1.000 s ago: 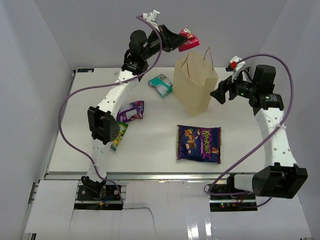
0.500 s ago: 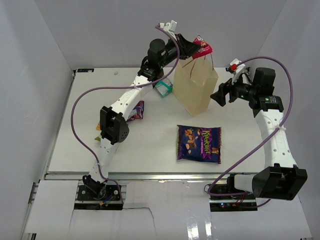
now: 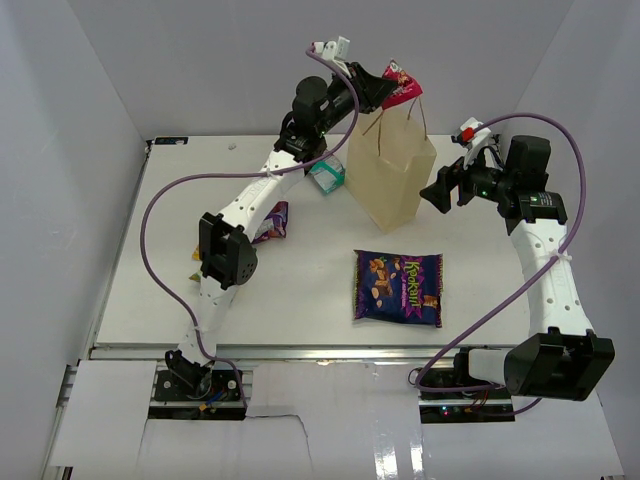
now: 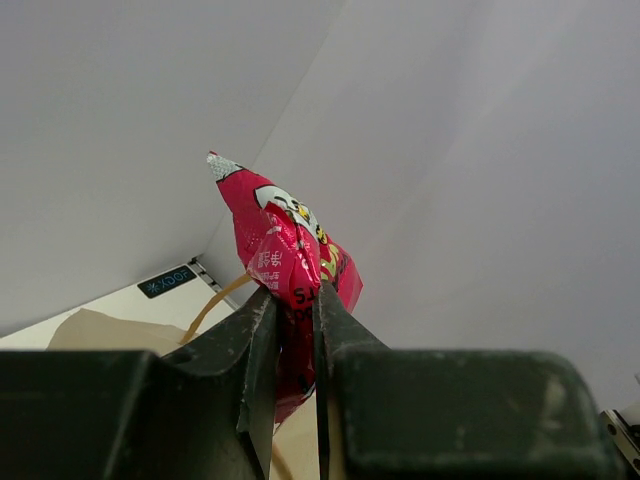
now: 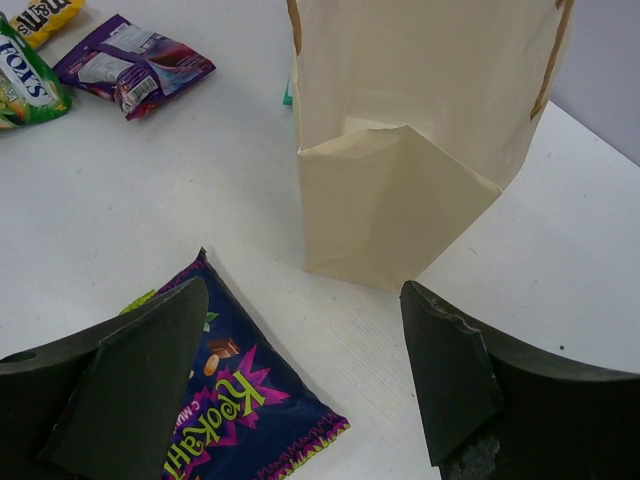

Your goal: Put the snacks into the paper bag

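My left gripper [image 3: 385, 88] is shut on the small red bar wrapper [image 3: 403, 84], held up in the air just above the open top of the tan paper bag [image 3: 390, 175]. In the left wrist view the wrapper [image 4: 285, 245] sticks up between my fingers [image 4: 297, 305], with a bag handle behind. My right gripper [image 3: 440, 190] is open and empty beside the bag's right side, and the bag [image 5: 420, 100] stands upright ahead of it. The large dark purple bag [image 3: 398, 287] lies flat in front of the paper bag and shows in the right wrist view [image 5: 230, 400].
The teal-white packet [image 3: 328, 175] lies left of the bag, partly behind the left arm. The small purple-white packet [image 3: 272, 222] [image 5: 135, 70] and the green-yellow packet [image 5: 25, 85] lie further left, mostly hidden under the arm from above. A yellow packet [image 5: 45, 15] lies beside them.
My left gripper carried the red wrapper a little rightward above the bag's open top and turned it slightly. The right arm barely moved.
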Robot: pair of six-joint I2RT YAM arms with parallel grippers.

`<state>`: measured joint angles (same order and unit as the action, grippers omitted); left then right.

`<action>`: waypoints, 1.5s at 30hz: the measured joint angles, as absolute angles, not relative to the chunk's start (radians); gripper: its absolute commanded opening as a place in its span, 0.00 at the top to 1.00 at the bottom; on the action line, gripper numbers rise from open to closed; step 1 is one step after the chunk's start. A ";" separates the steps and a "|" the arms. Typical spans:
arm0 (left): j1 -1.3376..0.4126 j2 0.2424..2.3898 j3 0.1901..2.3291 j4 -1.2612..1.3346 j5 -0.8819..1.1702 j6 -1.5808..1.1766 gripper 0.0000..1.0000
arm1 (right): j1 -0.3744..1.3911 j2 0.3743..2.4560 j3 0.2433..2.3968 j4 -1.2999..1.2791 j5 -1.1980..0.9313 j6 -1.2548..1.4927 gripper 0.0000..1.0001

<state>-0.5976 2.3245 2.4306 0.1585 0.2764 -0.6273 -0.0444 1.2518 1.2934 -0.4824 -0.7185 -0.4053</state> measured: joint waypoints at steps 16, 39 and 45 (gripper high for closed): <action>-0.598 2.315 2.420 0.226 0.327 -0.633 0.70 | -0.044 1.251 1.278 -0.485 -0.722 -0.400 0.16; -0.598 2.315 2.362 0.208 0.325 -0.598 0.39 | -0.043 1.251 1.282 -0.524 -0.821 -0.459 0.16; -0.591 2.186 2.246 0.075 0.241 -0.446 0.22 | 0.201 1.296 1.358 -0.809 -0.888 -0.858 0.16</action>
<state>-0.5911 2.1857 2.2459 0.0746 0.2413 -0.4458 0.2012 1.2964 1.3579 -0.8089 -0.8875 -0.8581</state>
